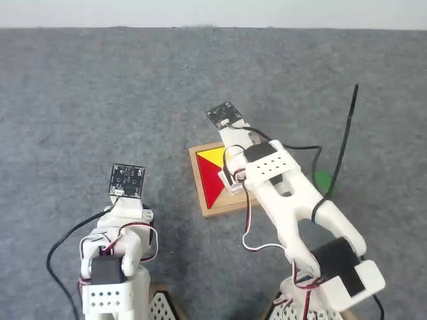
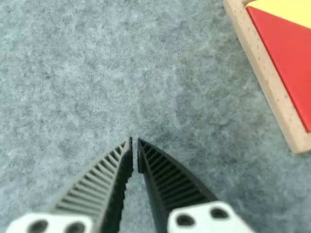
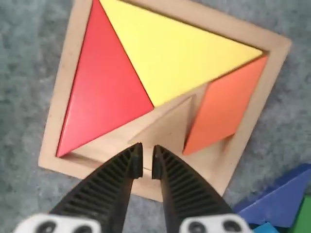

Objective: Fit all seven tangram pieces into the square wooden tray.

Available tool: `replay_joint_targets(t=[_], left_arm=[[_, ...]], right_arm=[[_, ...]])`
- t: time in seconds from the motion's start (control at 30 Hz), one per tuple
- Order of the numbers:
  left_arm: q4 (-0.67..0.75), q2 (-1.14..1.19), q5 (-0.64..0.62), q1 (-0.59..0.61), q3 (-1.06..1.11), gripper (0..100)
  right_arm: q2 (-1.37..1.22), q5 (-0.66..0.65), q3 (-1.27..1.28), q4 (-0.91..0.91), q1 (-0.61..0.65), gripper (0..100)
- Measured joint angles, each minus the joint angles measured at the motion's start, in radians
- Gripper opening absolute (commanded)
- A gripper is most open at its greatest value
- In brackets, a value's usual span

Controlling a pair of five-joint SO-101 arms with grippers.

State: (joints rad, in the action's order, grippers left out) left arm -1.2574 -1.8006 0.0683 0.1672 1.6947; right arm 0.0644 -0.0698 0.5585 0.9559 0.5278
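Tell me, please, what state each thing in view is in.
Tray: partly filled.
Red triangle: seated in tray.
Yellow triangle: seated in tray.
Orange piece: seated in tray.
Blue piece: outside tray.
Green piece: outside tray.
Left gripper: shut, empty.
Right gripper: shut, empty, over tray.

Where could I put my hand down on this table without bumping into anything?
The grey mat is bare across the far side and between the left gripper and the wooden tray. Crowded: the right gripper hangs over the tray, and a blue piece and a green piece lie beside it.
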Motion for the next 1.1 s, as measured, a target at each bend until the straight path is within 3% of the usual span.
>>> replay_joint_targets(t=[0.7, 0.9, 1.1], left_arm=[[0.0, 0.0, 0.0, 0.0, 0.0, 2], [0.0, 0.0, 0.0, 0.0, 0.0, 2], [0.0, 0.0, 0.0, 0.0, 0.0, 2]], right_arm=[[-0.086, -0.048, 0.0, -0.046, 0.003, 3.7], [-0.086, -0.048, 0.0, -0.011, 0.094, 3.7], [-0.015, -0.048, 0.006, 0.006, 0.1, 3.8]])
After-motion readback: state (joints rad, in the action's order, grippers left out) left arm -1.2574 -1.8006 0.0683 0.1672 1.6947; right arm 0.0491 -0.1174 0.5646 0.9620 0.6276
